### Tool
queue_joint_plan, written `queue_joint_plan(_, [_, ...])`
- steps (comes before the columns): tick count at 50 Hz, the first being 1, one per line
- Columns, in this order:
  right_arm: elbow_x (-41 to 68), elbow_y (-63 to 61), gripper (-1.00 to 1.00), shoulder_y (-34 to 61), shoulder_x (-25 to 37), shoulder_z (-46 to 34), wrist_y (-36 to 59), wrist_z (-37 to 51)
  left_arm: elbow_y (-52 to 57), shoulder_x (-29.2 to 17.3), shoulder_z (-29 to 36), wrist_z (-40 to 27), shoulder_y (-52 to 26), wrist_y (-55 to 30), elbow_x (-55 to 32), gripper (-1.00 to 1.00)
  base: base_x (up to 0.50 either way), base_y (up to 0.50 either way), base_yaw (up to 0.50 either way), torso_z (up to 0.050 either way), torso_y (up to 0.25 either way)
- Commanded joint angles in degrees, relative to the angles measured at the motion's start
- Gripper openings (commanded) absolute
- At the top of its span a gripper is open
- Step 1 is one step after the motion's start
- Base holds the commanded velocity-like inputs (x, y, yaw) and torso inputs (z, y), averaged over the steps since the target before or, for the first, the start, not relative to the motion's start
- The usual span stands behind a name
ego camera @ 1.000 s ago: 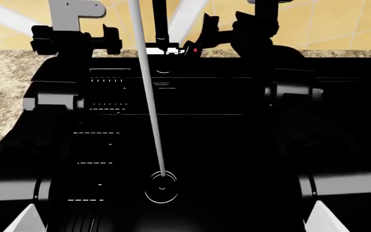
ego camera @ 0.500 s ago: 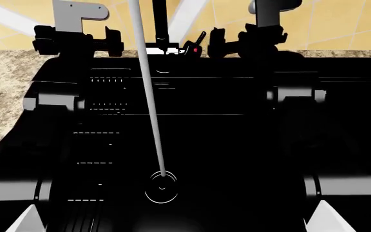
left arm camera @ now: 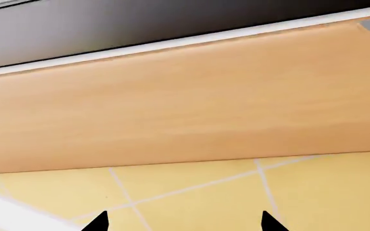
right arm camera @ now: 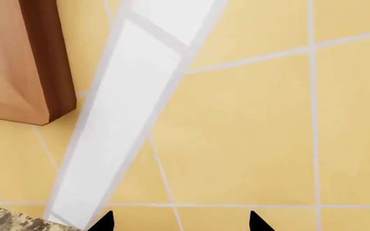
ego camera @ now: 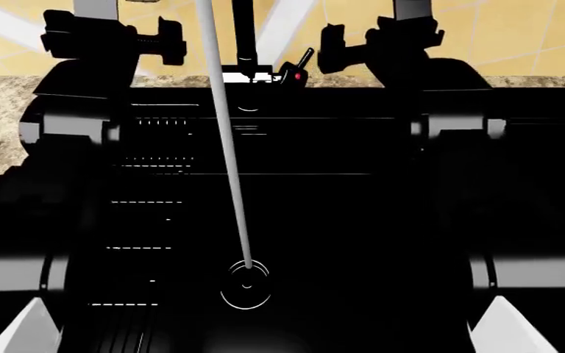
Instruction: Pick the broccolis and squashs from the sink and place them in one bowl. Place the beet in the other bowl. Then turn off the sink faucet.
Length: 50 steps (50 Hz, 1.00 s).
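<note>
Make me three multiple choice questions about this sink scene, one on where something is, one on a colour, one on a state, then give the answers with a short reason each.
1. Where does the water stream land?
A. on the round drain ring
B. on the speckled counter
C. on the left arm

2. What colour is the mark on the faucet lever?
A. blue
B. red
C. green

3. Is the sink faucet running?
A. yes
B. no
C. the faucet is out of view

Answers: 1 A, the pale stream ends at the drain ring in the sink. 2 B, a red dot shows beside the lever. 3 A, a stream falls from above into the basin.
</note>
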Motion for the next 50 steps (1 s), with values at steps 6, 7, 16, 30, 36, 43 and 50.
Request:
queue_joint_plan(6, [-0.15, 0.0, 1.0, 2.11, -0.09, -1.53, 0.2, 0.57, -0.03, -0.17, 0.17, 0.62, -1.53, -1.64, 0.24, 1.0, 0.0, 0.0, 0.0, 0.0, 0.0])
queue_joint_plan(7, [-0.12, 0.0, 1.0, 2.16, -0.11, -1.6, 0.23, 0.55, -0.03, -0.18, 0.36, 0.45, -1.6, -1.74, 0.37, 1.0, 0.0, 0.0, 0.0, 0.0, 0.0])
queue_joint_plan(16, [0.05, 0.0, 1.0, 2.5, -0.09, -1.85, 0.32, 0.75, -0.03, -0.44, 1.0, 0.53, -1.91, -1.99, 0.28, 1.0, 0.0, 0.0, 0.0, -0.007, -0.222])
queue_joint_plan(30, [0.02, 0.0, 1.0, 2.38, 0.33, -1.78, 0.05, 1.58, -0.03, -0.61, -0.47, 0.33, -1.69, -1.02, -0.25, 1.0, 0.0, 0.0, 0.0, -0.003, -0.098])
queue_joint_plan(36, [0.31, 0.0, 1.0, 1.65, 0.52, -0.75, -0.52, 1.78, -0.03, -1.01, -0.37, -0.44, -1.2, -0.67, 0.05, 1.0, 0.0, 0.0, 0.0, 0.0, 0.0])
queue_joint_plan(43, [0.55, 0.0, 1.0, 1.27, 0.22, 1.14, -0.54, 0.59, -0.03, -1.52, -1.11, -0.79, -1.1, -0.11, -0.17, 1.0, 0.0, 0.0, 0.0, 0.0, 0.0])
queue_joint_plan(50, [1.08, 0.0, 1.0, 1.71, -0.06, 4.58, 1.18, -0.04, -0.03, -1.68, -1.26, -0.06, -0.92, -0.26, -0.07, 1.0, 0.0, 0.0, 0.0, 0.0, 0.0])
